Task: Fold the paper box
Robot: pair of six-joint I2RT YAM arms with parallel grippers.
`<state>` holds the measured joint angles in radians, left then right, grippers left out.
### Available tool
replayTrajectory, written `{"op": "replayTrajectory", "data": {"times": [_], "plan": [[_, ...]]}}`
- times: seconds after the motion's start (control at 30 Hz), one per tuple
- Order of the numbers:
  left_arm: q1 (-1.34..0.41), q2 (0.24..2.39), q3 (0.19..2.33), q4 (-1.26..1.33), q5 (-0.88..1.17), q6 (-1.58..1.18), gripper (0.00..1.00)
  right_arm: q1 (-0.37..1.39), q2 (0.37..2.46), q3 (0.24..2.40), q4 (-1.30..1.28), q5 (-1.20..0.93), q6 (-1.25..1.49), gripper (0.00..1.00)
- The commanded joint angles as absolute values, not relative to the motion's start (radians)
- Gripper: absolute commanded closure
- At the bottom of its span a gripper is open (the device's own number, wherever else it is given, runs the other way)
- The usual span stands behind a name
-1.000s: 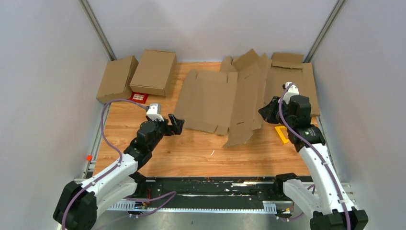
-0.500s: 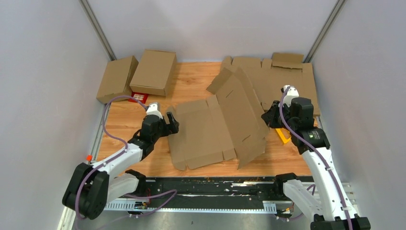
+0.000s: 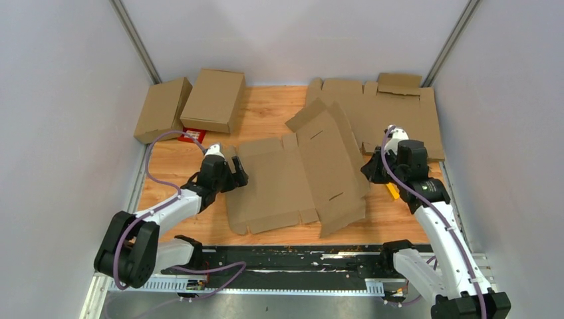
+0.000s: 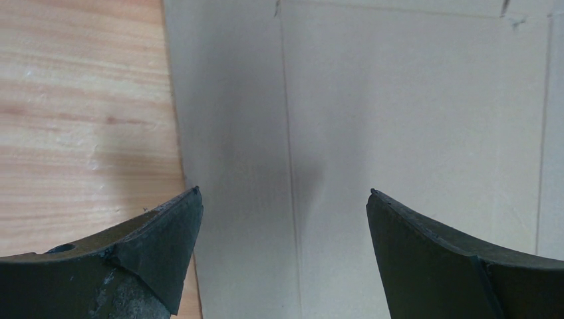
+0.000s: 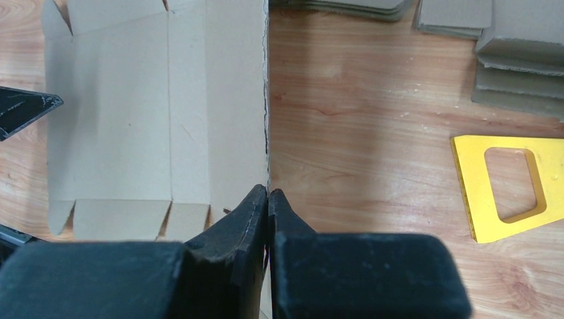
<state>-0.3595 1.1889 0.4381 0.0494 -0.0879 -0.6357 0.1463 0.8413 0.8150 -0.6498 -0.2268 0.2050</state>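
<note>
The paper box (image 3: 292,176) is a flat brown cardboard blank with flaps and creases, lying mid-table. Its right panel tilts up off the wood. My right gripper (image 3: 368,169) is shut on that panel's right edge. In the right wrist view the edge of the paper box (image 5: 166,100) runs straight into the closed right gripper (image 5: 267,191). My left gripper (image 3: 238,174) stands open at the blank's left edge. In the left wrist view the left gripper (image 4: 284,193) hangs just above the paper box (image 4: 399,119), its left finger over the edge, nothing between its fingers.
Two folded cartons (image 3: 213,100) (image 3: 161,108) stand at the back left, with a small red card (image 3: 193,135) in front. A sheaf of cardboard sheets (image 3: 399,113) (image 5: 519,60) fills the back right. A yellow tool (image 3: 394,191) (image 5: 509,186) lies by the right arm.
The right gripper has dragged the blank off the sheaf, toward the front and left. The left arm has drawn back and lowered; its open gripper now sits at the blank's left edge.
</note>
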Motion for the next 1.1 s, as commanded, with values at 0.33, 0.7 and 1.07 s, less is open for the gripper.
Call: {"op": "replayTrajectory", "data": {"times": [0.33, 0.7, 1.07], "plan": [[-0.322, 1.286, 0.514, -0.064, -0.185, -0.713, 0.04, 0.147, 0.839, 0.779, -0.584, -0.214, 0.222, 0.93], [-0.301, 1.127, 0.397, 0.166, 0.034, -0.691, 0.36, 0.148, 0.874, 0.77, -0.567, -0.214, 0.225, 0.93], [-0.301, 0.819, 0.253, 0.295, 0.003, -0.702, 0.74, 0.149, 0.956, 0.776, -0.557, -0.243, 0.224, 0.86]]}}
